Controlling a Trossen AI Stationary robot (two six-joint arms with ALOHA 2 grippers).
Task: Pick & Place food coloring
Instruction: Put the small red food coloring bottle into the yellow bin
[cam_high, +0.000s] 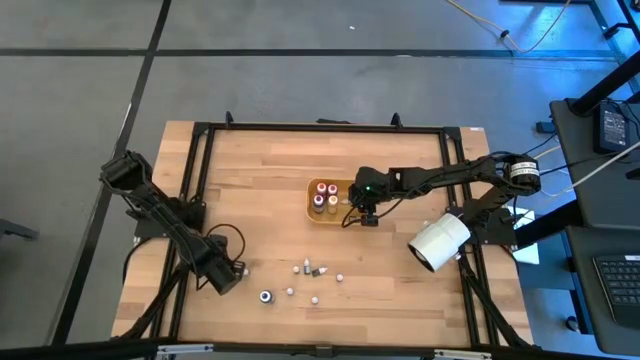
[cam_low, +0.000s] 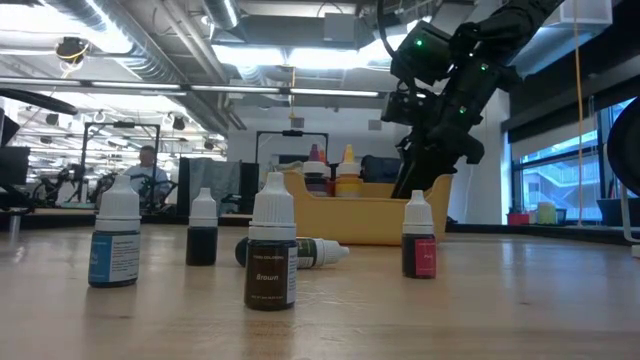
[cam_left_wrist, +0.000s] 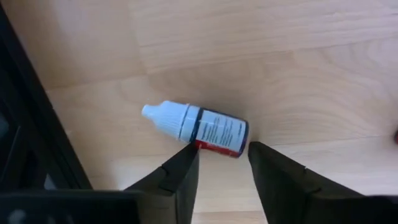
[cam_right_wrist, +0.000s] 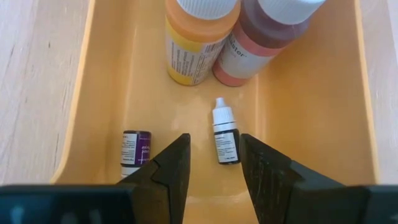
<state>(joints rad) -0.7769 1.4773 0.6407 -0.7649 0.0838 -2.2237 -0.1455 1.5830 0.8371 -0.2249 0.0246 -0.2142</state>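
Left gripper (cam_left_wrist: 221, 163) sits half-closed around a fallen food coloring bottle (cam_left_wrist: 198, 128) on the table, not clamped. Right gripper (cam_right_wrist: 212, 163) hangs parted over the yellow tray (cam_right_wrist: 99, 93), holding nothing.

A wooden bench (cam_high: 260, 190) framed by black rails carries an orange tray (cam_high: 312, 203) near its middle and a big white cylinder (cam_high: 438, 241) lying toward one edge, while a person (cam_low: 148, 170) sits far off in the room behind.
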